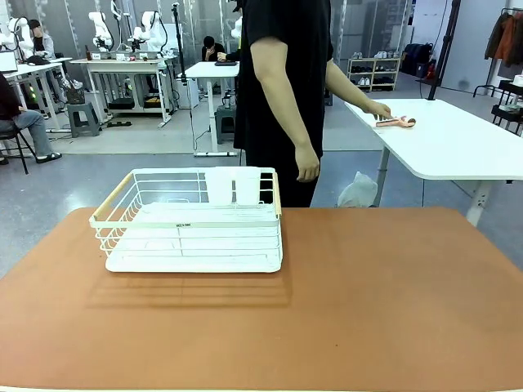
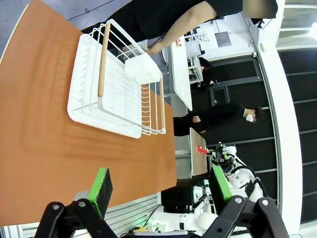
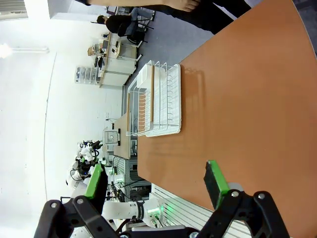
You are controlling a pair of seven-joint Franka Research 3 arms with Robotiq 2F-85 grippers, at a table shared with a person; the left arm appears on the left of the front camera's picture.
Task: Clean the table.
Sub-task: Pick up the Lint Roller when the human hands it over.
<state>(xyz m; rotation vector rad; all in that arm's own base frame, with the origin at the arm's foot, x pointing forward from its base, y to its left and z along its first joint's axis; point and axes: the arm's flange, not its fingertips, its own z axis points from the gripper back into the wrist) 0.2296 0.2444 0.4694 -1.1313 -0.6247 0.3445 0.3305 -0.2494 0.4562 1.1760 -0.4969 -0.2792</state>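
Beyond the far edge of your workspace lies an open lab floor with other benches, and a person (image 1: 282, 82) in a black top stands right at that edge, turned toward a white side table (image 1: 458, 151). One hand (image 1: 380, 110) reaches out to a small pinkish thing (image 1: 398, 122) lying there; it is too small to name, and I judge it may be what gets brought over for the cleaning. The other hand (image 1: 308, 167) hangs loose just behind the white wire dish rack (image 1: 192, 220). Your task surface, the terracotta tabletop (image 1: 392, 302), fills the lower part of the front view and runs beneath both wrist cameras. The rack stands on it, toward your left side and close to the far edge, with wooden handles on its short ends and a white holder clipped to its far wall. No dishes can be seen in it. That placement leaves the near stretch and the whole right half bare, so I see nothing yet to wipe or pick up. Both arms hang well above the tabletop, apart from the rack. The left jaws stand wide apart, green pads (image 2: 101, 186) clasping nothing, and the right jaws are equally spread, their pads (image 3: 215, 181) bare. Held this way, you look ready to receive whatever comes next.
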